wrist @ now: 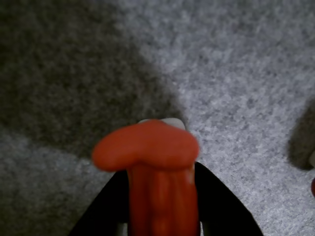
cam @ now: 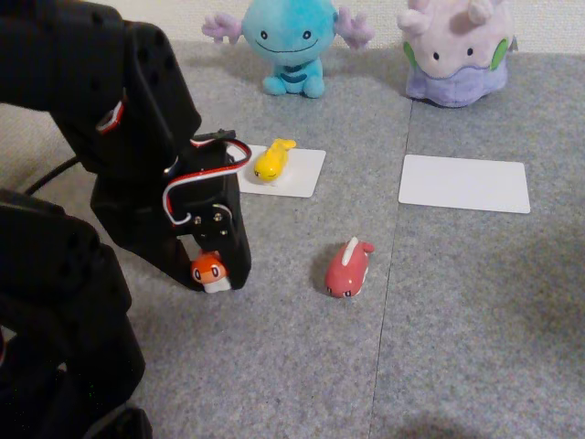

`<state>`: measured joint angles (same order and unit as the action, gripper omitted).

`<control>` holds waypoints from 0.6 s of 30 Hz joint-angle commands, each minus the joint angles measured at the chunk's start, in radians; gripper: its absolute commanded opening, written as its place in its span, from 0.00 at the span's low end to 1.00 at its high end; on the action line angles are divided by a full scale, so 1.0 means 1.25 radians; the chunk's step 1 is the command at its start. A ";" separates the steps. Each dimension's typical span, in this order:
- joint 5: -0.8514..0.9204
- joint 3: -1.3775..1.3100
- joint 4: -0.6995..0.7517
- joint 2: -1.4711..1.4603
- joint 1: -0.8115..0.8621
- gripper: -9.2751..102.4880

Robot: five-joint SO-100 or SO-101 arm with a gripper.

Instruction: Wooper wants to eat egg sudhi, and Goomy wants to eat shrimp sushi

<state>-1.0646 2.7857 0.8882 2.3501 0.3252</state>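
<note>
The pincer (cam: pixel 212 272) was clamped on the shrimp sushi (cam: pixel 209 271), held low over the grey bench (cam: pixel 457 302). The egg sushi (cam: pixel 273 159) already lay on the white card (cam: pixel 306 174) before Wooper (cam: pixel 291 41), so that half looked done. Goomy (cam: pixel 455 50) waited behind an empty card (cam: pixel 464 183); carrying the shrimp there remained. A pink-red fish (cam: pixel 348 268) lay between.
</note>
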 commanded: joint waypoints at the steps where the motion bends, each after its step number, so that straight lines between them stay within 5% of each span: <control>1: 0.005 -0.006 0.000 0.006 0.010 0.09; 8: -0.027 -0.085 0.015 0.018 0.011 0.09; 18: -0.049 -0.585 0.164 -0.196 0.044 0.10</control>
<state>-1.1305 2.2227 1.0707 2.2212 0.3467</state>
